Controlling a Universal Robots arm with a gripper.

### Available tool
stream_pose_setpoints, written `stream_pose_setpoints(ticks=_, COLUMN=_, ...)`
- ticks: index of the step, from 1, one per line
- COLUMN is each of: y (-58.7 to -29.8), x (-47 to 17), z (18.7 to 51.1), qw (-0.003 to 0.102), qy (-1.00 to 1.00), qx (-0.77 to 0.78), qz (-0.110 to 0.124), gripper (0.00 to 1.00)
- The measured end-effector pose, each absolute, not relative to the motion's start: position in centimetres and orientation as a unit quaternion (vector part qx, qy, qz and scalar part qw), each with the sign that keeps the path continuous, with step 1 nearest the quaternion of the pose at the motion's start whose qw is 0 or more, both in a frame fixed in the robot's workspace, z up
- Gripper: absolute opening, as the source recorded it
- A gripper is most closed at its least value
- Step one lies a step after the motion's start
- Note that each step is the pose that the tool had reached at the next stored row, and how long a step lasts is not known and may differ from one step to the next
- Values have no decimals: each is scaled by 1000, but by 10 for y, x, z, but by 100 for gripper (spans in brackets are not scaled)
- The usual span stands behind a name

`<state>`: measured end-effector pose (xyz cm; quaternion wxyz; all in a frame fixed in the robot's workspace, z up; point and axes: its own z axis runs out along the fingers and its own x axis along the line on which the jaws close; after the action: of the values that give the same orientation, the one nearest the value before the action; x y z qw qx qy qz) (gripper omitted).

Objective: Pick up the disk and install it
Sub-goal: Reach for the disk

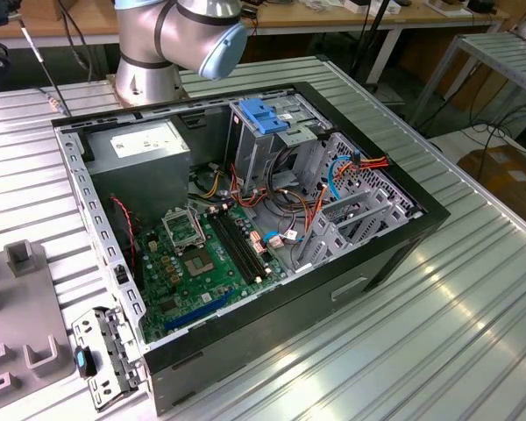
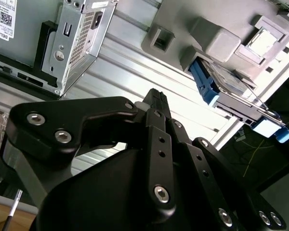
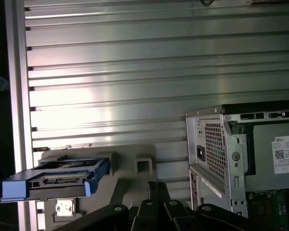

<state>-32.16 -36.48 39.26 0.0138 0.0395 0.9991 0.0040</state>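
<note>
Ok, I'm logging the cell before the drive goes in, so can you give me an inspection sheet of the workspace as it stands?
Surface: ribbed metal table.
Job's things: disk resting in a grey holder, apart from the open computer case; not yet installed.
Clutter: boxes, cables and small items on the benches behind.
Grippers: gripper above the table, apart from the disk, holding nothing.
Cables: orange and blue cables inside the case.
Surroundings: wooden benches behind the table.

Shiny ribbed metal table, with disk rails seemingly matt plastic.
</note>
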Motion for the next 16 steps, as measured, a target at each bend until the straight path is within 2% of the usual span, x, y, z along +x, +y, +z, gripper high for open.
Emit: stream_pose_setpoints(ticks=16, y=-362, x=-347, z=393, qw=14, qy=999, qx=40, qz=4, gripper=11)
